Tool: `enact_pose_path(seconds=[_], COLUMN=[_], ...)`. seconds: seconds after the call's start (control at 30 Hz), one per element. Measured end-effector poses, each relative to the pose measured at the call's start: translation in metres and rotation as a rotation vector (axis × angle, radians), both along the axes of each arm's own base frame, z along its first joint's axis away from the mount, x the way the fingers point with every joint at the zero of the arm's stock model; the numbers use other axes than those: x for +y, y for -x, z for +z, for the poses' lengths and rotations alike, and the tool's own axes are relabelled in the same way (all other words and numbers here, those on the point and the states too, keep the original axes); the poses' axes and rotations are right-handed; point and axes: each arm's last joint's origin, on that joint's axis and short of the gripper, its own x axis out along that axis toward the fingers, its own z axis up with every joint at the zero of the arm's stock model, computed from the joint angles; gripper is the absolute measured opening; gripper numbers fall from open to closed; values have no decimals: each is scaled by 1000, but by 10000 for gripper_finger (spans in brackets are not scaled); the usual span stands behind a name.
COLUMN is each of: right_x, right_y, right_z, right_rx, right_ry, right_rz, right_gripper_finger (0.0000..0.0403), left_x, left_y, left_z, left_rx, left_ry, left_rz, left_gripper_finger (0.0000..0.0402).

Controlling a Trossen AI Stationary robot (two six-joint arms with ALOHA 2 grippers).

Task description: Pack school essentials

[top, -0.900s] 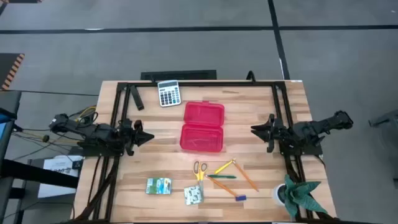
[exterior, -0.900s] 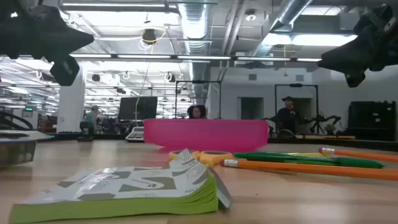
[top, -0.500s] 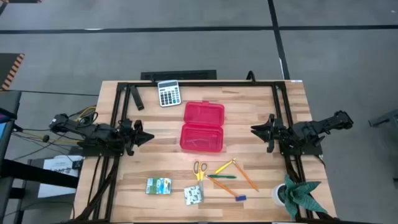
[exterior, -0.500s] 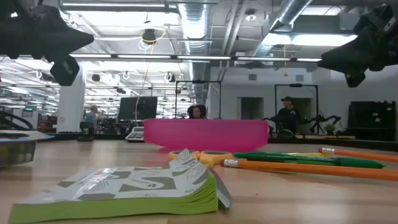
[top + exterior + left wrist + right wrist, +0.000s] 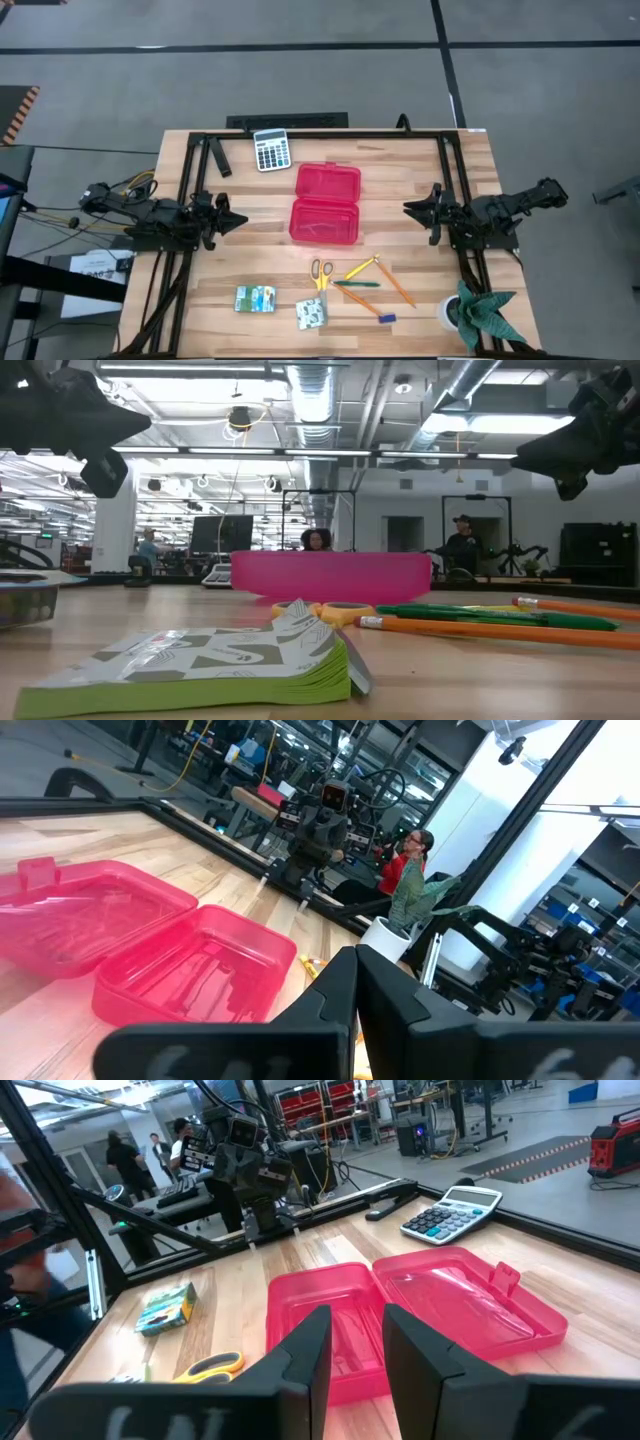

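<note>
Both arms wait: left end effector (image 5: 232, 221) shut, empty; right end effector (image 5: 412, 209) slightly parted, empty. Approach the yellow-handled scissors (image 5: 320, 272) squarely from above, gripping mid-handle

Either side of the red case (image 5: 326, 204), the left arm (image 5: 160, 220) and right arm (image 5: 485, 218) are matte black, angular and jointed, each ending in two tapering dark fingers (image 5: 305, 1348), with yellow and black cables trailing behind the left arm.
</note>
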Motion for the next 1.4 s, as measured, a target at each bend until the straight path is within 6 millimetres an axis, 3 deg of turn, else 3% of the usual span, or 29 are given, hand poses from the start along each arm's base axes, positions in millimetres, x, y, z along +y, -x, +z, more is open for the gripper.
enact_pose_path(seconds=[0.9,1.4], right_x=[0,0], right_y=[0,0], right_z=[0,0], right_rx=[1,1], right_ry=[1,1], right_rz=[0,0], right_gripper_finger=[102,102], left_x=[0,1], left_y=[0,0], left_z=[0,0], left_rx=[0,-12], left_ry=[7,304], left_rz=[6,13], left_gripper_finger=[0,0])
